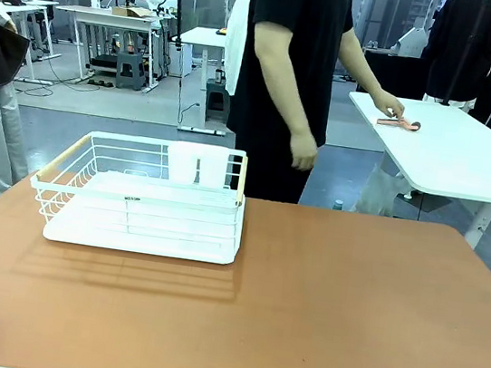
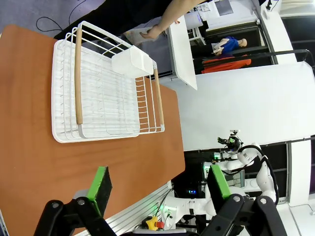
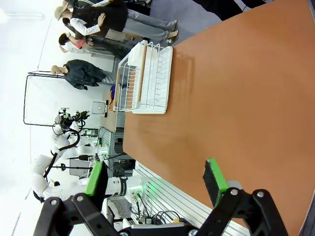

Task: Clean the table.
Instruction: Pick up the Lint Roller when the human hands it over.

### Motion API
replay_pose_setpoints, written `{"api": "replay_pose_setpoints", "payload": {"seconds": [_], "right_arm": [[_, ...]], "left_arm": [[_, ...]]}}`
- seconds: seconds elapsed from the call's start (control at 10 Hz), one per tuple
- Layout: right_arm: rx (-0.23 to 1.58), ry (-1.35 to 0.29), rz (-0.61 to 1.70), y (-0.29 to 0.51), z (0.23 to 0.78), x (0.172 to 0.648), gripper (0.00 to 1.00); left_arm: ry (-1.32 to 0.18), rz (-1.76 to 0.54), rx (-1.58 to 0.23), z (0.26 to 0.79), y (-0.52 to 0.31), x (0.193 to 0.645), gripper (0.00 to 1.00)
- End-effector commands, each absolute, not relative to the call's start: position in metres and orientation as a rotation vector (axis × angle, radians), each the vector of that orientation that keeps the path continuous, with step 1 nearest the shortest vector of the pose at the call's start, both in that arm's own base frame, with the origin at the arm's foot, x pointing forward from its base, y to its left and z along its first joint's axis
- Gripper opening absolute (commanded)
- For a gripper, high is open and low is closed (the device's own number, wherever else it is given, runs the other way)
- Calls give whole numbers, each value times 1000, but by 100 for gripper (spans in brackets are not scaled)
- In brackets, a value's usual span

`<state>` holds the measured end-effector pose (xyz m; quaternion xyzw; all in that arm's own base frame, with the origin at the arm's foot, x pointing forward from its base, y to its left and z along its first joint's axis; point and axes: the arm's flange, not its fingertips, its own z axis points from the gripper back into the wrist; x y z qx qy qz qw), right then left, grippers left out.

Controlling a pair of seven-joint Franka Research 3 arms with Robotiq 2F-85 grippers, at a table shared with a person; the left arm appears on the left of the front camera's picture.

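Observation:
The reddish-brown table (image 1: 328, 315) spreads across the front view with a bare top apart from the rack. It also shows under my left gripper (image 2: 160, 186) as the table (image 2: 29, 147) and under my right gripper (image 3: 155, 179) as the table (image 3: 236, 108). Both grippers are open, held above the table, with nothing between their green pads. A person in a black top stands at the table's far edge, one hand (image 1: 303, 151) hanging down and the other hand (image 1: 389, 104) on the white table behind.
A white wire dish rack (image 1: 146, 207) with wooden handles and a white cup holder (image 1: 198, 164) stands on the table's left part, and shows as the rack (image 2: 98, 88) and the rack (image 3: 145, 78). A white table (image 1: 459, 159) with a small pinkish object (image 1: 400, 123) stands far right.

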<state>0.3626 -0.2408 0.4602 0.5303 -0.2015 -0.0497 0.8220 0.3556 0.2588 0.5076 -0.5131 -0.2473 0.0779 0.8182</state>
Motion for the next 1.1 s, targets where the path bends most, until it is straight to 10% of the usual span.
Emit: {"api": "replay_pose_setpoints", "payload": {"seconds": [0.0, 1.0], "right_arm": [[1131, -438, -107, -239, 463, 360, 100], [1131, -438, -107, -239, 463, 360, 100]], "left_arm": [[-535, 161, -1102, 509, 260, 354, 100], [-535, 161, -1102, 509, 260, 354, 100]]}}
